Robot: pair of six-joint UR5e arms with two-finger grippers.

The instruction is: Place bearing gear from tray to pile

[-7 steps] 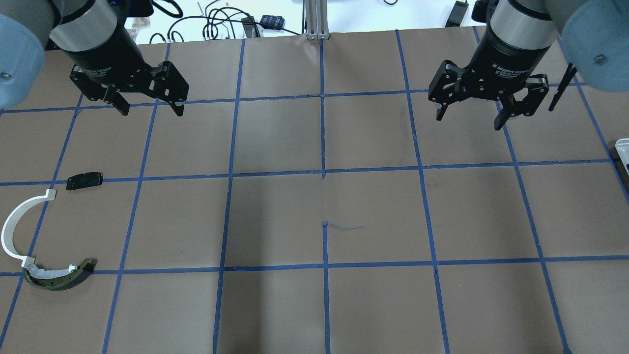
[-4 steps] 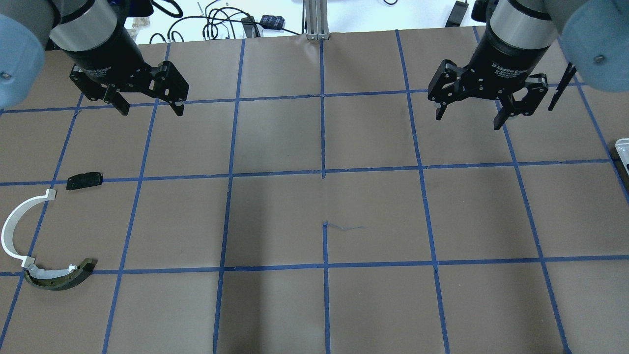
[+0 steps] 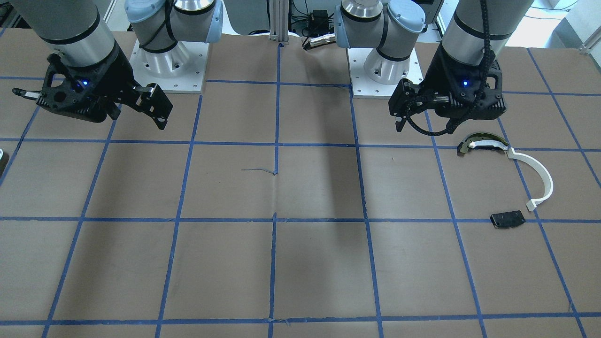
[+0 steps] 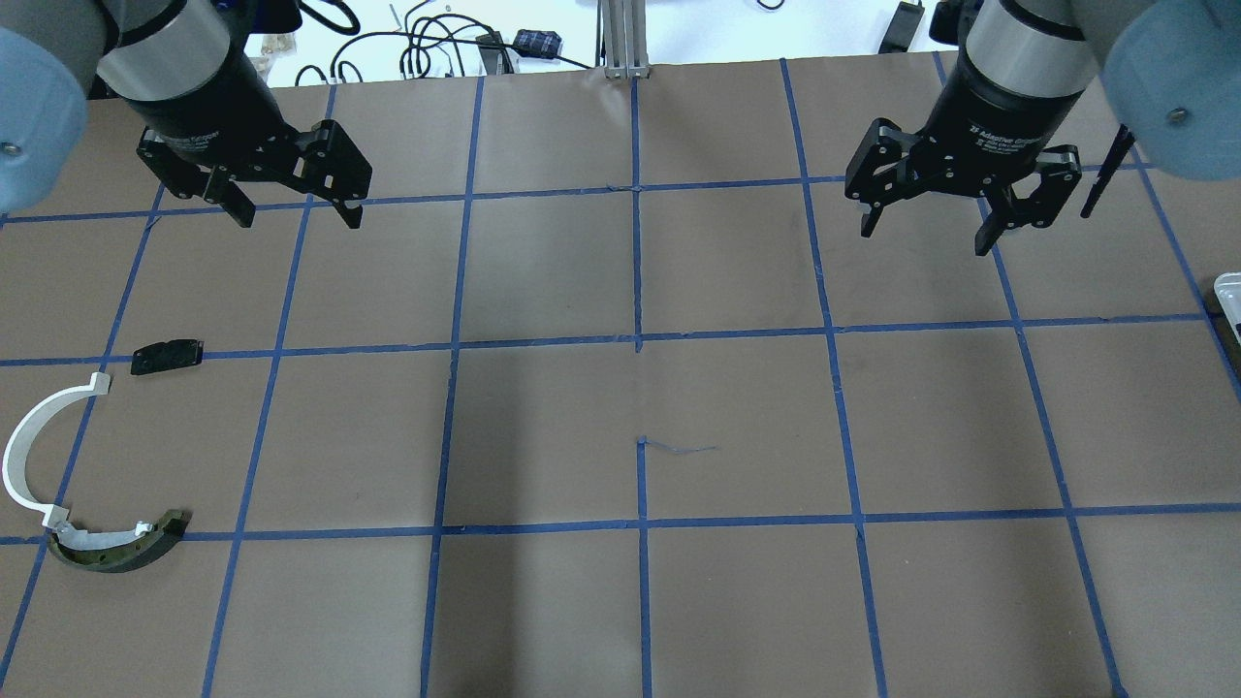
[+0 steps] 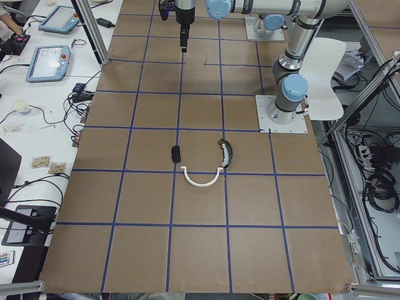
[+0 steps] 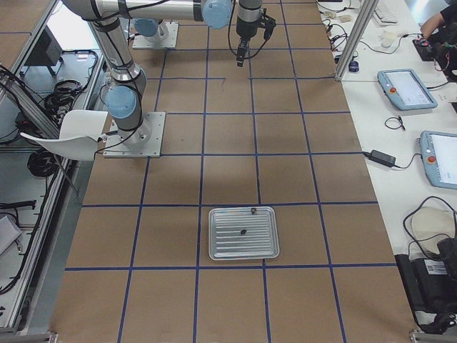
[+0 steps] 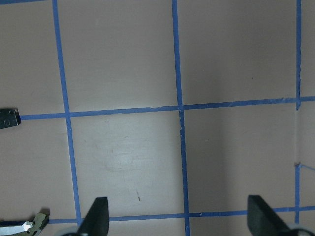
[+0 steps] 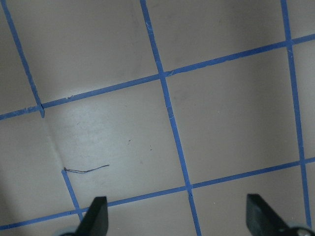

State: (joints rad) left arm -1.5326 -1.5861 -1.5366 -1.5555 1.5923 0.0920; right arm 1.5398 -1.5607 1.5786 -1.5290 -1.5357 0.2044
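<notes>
Left gripper [image 4: 298, 215] hangs over the table's left side, fingers spread, holding nothing. By the left edge lies the pile: black plate [image 4: 167, 356], white arc strip [image 4: 24, 451], and olive-and-white curved piece [image 4: 116, 548] meeting the strip's end. Right gripper [image 4: 924, 237] hangs spread and empty over the right side. The overhead view catches only a corner of the tray [image 4: 1229, 291] at the right edge. The exterior right view shows the tray whole, with two small dark parts [image 6: 253, 210] inside, too small to tell which is the bearing gear.

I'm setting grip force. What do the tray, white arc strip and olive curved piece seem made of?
Tray: likely bare metal, silvery sheen, ribbed floor. White arc strip: probably matte plastic, evenly white, thin. Olive curved piece: unclear; dull dark body, white inner band, maybe plastic.
</notes>
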